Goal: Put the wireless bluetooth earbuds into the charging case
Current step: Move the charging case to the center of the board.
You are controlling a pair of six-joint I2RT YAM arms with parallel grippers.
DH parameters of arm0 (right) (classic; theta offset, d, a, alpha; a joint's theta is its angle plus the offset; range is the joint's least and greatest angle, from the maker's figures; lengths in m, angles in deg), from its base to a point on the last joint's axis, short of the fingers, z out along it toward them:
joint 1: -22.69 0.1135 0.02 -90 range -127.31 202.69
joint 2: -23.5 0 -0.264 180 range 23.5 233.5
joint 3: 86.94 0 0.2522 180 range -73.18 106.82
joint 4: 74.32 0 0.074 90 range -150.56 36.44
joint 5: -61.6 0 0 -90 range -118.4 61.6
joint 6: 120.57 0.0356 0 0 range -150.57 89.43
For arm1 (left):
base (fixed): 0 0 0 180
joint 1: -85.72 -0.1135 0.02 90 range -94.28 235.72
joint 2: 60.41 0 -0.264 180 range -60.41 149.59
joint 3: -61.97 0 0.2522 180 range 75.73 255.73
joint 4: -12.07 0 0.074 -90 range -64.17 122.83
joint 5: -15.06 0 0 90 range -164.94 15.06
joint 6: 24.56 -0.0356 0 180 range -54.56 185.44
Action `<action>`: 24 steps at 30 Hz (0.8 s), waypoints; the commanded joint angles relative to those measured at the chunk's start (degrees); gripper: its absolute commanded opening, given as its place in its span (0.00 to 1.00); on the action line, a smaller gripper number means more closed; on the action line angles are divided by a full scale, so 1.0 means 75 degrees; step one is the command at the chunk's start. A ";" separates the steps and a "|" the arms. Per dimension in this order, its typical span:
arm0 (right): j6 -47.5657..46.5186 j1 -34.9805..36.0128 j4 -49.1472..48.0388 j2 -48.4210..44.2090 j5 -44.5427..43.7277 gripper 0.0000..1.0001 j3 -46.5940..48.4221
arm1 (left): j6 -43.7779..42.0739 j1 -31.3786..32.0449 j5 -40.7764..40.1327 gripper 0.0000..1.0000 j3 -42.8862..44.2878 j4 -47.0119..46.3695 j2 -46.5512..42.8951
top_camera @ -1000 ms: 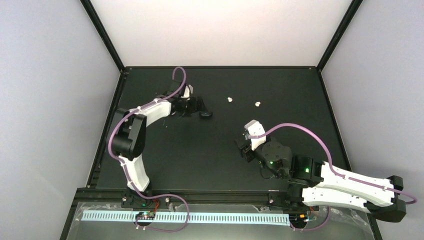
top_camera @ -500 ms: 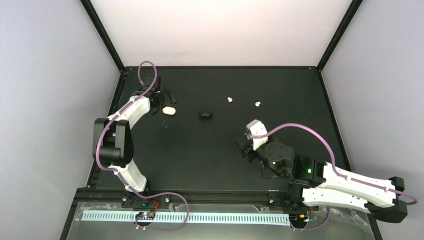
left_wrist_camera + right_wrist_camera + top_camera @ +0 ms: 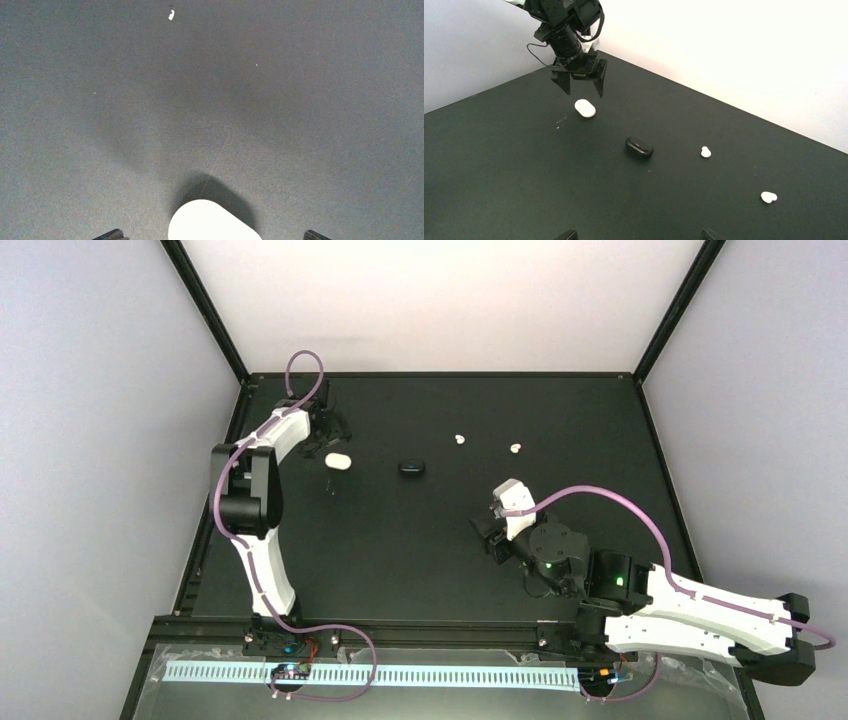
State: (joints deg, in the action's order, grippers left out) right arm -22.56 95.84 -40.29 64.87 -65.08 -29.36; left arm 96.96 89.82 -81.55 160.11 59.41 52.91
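Your inventory on the black table [image 3: 600, 410]: one white charging case [image 3: 585, 108], a smooth oval lying flat toward the far left; one black charging case [image 3: 639, 147], near the middle and well apart from the white one; two wireless bluetooth earbuds, both white and loose on the table, outside either case. The first earbud [image 3: 706, 152] lies near the black case on its right, and the second earbud [image 3: 768, 197] lies further right again. Your left gripper [image 3: 583, 92] has its jaws spread wide and holds nothing. It hangs just above and behind the white case without touching it, and its wrist view shows the case between the two fingertips. Your right gripper [image 3: 488, 538] sits low over the near-right part of the table, jaws wide apart and empty, well apart from all four items. Also noted: a tiny white speck [image 3: 171, 15] on the table beyond the white case.
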 commanded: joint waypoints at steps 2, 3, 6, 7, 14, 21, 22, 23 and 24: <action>0.0024 -0.0047 0.0057 0.0132 0.0003 0.63 0.0268 | -0.0564 -0.0055 0.0334 0.88 0.0646 0.0360 0.0576; 0.0012 -0.0039 0.0052 0.0177 0.0015 0.63 0.0291 | -0.0586 -0.0056 0.0404 0.85 0.0728 0.0394 0.0697; -0.0024 -0.0038 0.0062 0.0288 0.0045 0.63 0.0364 | -0.0624 -0.0037 0.0562 0.80 0.0807 0.0387 0.0909; -0.0034 -0.0042 0.0064 0.0306 0.0049 0.63 0.0388 | -0.0635 -0.0037 0.0577 0.78 0.0798 0.0376 0.0959; -0.0031 -0.0038 0.0054 0.0363 0.0081 0.63 0.0410 | -0.0772 0.0114 0.0649 0.67 0.0553 0.0281 0.0926; 0.0009 -0.0039 0.0004 0.0352 0.0144 0.63 0.0391 | -0.0794 0.0475 0.0726 0.58 -0.0486 -0.0005 0.0414; 0.0016 -0.0039 0.0010 0.0341 0.0154 0.63 0.0376 | -0.0797 0.0544 0.0752 0.58 -0.0657 -0.0075 0.0318; 0.0030 -0.0038 0.0005 0.0325 0.0166 0.63 0.0361 | -0.0794 0.0623 0.0760 0.58 -0.0850 -0.0152 0.0208; 0.0037 -0.0041 0.0013 0.0317 0.0177 0.63 0.0349 | -0.0788 0.0685 0.0767 0.58 -0.1024 -0.0233 0.0109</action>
State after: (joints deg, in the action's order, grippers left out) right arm -22.73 95.84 -39.90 67.91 -64.08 -27.66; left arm 91.13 92.70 -77.66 157.01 57.64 56.21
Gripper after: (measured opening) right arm 0.633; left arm 0.580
